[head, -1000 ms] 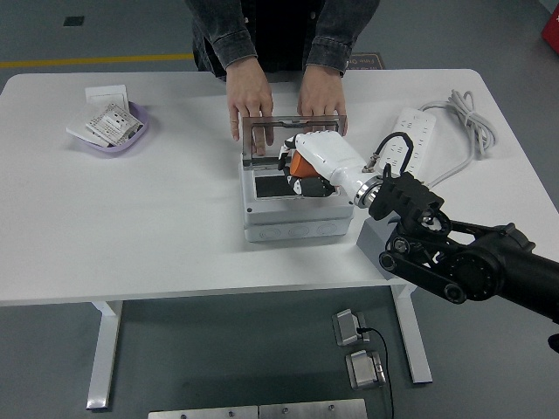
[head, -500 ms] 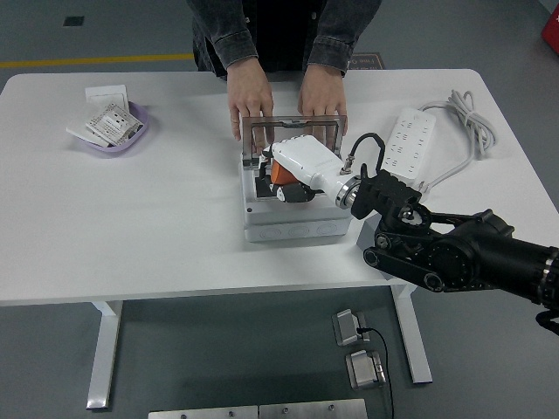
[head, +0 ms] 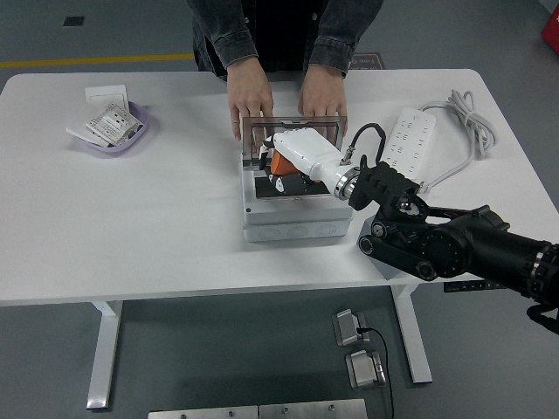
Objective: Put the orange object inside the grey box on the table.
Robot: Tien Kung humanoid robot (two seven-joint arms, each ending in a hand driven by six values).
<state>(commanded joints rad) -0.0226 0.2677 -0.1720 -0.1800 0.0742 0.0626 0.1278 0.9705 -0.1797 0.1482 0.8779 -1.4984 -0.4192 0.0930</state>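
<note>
Looking down from the head view, we saw the white table (head: 131, 218) with the grey box (head: 293, 218) sitting near its middle. The box's clear lid (head: 293, 131) stood up at the back. A person stood at the far side of the table. The person's two hands (head: 249, 96) rested on the table just behind the lid, one at each back corner.

Our right hand (head: 293, 161) reached in from the right, over the open box. Its white back faced up. Its fingers were curled around the orange object (head: 278, 163), so it was gripping it. The orange object was inside the top of the box, toward the back left. We could not tell if it touched the bottom.

A purple bowl (head: 122, 140) with small packets sat far to the left. A white card (head: 106, 92) lay just behind it. A white power strip (head: 410, 140) lay on the right side, with its cable (head: 467, 113) looped beside it.

We could not see our left hand at all.
</note>
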